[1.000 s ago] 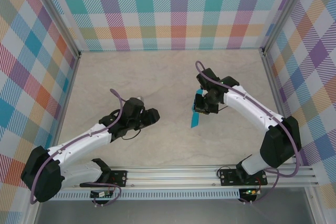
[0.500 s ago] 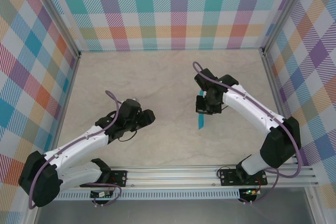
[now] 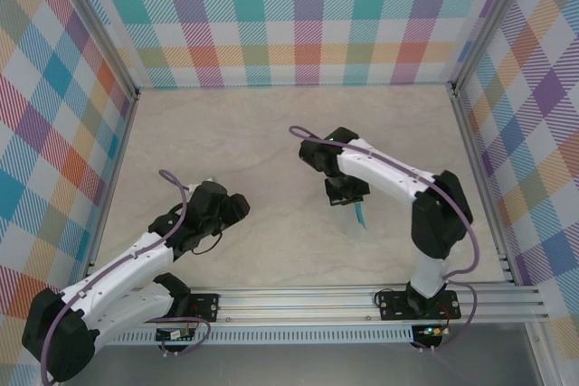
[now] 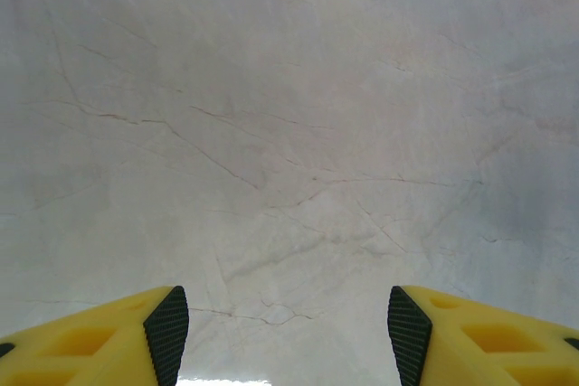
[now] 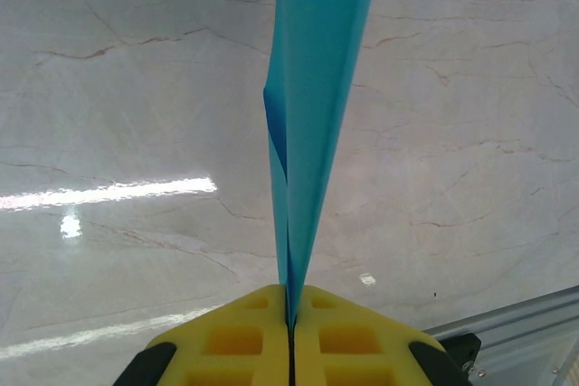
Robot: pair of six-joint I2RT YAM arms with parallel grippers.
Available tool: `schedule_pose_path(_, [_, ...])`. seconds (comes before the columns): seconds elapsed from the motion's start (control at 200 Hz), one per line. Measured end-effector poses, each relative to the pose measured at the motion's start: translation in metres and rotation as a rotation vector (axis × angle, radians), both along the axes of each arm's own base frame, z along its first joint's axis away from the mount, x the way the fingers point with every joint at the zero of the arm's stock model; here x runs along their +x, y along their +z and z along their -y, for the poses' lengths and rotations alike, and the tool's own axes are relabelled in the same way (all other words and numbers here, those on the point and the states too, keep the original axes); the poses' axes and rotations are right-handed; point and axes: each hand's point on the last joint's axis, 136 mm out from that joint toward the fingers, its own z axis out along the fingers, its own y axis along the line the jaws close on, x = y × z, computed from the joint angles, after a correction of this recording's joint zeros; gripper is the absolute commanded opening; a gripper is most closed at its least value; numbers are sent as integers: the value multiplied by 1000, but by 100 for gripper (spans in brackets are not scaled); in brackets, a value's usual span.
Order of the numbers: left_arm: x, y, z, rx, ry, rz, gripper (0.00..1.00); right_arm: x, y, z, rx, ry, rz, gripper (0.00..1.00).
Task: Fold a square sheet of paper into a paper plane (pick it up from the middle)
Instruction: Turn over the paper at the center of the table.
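The right claw [image 5: 291,312] is pinched tight on the blue plane [image 5: 312,106]. The left claw [image 4: 288,327] is open over the desk [image 4: 271,115].

Pale marble-patterned tabletop [image 3: 226,133]: open ground is found across the far half and between the two arms. It is bounded left, far and right by upright multicoloured checked panels [image 3: 308,24], and near by a ribbed aluminium rail [image 3: 308,300]. The near-left is occupied by the white left arm [image 3: 136,259]; the centre-right is crossed by the white right arm [image 3: 389,174], with a narrow folded teal-blue paper strip [image 3: 361,215] pinched in the right gripper [image 5: 290,305].
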Motion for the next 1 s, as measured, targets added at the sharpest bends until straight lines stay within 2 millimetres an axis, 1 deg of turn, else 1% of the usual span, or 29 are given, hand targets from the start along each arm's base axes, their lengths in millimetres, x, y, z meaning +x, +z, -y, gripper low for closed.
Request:
schedule_pose_path(0.085, [-2, 6, -7, 6, 21, 19, 63, 2, -22, -19, -9, 20, -43, 7])
schedule_pose_path(0.175, [-5, 11, -15, 6, 42, 41, 64, 4, -44, -42, 13, 33, -82, 12])
schedule_pose_path(0.23, [-7, 12, -19, 8, 53, 49, 65, 4, -55, -57, 43, 37, -99, 17])
schedule_pose_path(0.265, [-8, 12, -22, 11, 60, 51, 65, 4, -62, -66, 70, 37, -111, 23])
schedule_pose_path(0.315, [-10, 11, -25, 16, 67, 49, 65, 2, -69, -79, 117, 40, -132, 27])
schedule_pose_path(0.375, [-12, 7, -27, 24, 70, 38, 65, -1, -73, -94, 177, 39, -146, 35])
schedule_pose_path(0.4, [-12, 6, -27, 26, 72, 35, 65, -2, -74, -99, 203, 44, -151, 42])
schedule_pose_path(0.43, [-13, 5, -28, 28, 73, 32, 65, -2, -73, -108, 245, 47, -152, 47])
schedule_pose_path(0.475, [-12, 4, -28, 29, 74, 29, 65, -1, -69, -117, 299, 48, -148, 51])
schedule_pose_path(0.525, [-12, 4, -28, 30, 75, 25, 65, -1, -64, -126, 360, 64, -137, 53])
schedule_pose_path(0.56, [-12, 2, -27, 31, 74, 21, 66, -2, -58, -130, 401, 73, -124, 51])
schedule_pose_path(0.655, [-13, -2, -26, 32, 67, 3, 66, -6, -37, -131, 515, 81, -78, 42])
schedule_pose_path(0.725, [-14, -4, -23, 27, 55, -10, 67, -9, -22, -123, 628, 64, -43, 33])
schedule_pose_path(0.785, [-14, -5, -19, 18, 37, -18, 69, -7, -15, -114, 713, 34, -21, 28])
schedule_pose_path(0.86, [-13, -6, -13, 3, 11, -26, 72, -3, -18, -106, 791, -9, -9, 23])
schedule_pose_path(0.93, [-14, -10, -7, -4, -12, -47, 73, -1, -30, -102, 829, -36, -20, 21])
schedule_pose_path(1.0, [-14, -14, -3, -13, -32, -66, 79, -6, -43, -102, 848, -46, -40, 18])
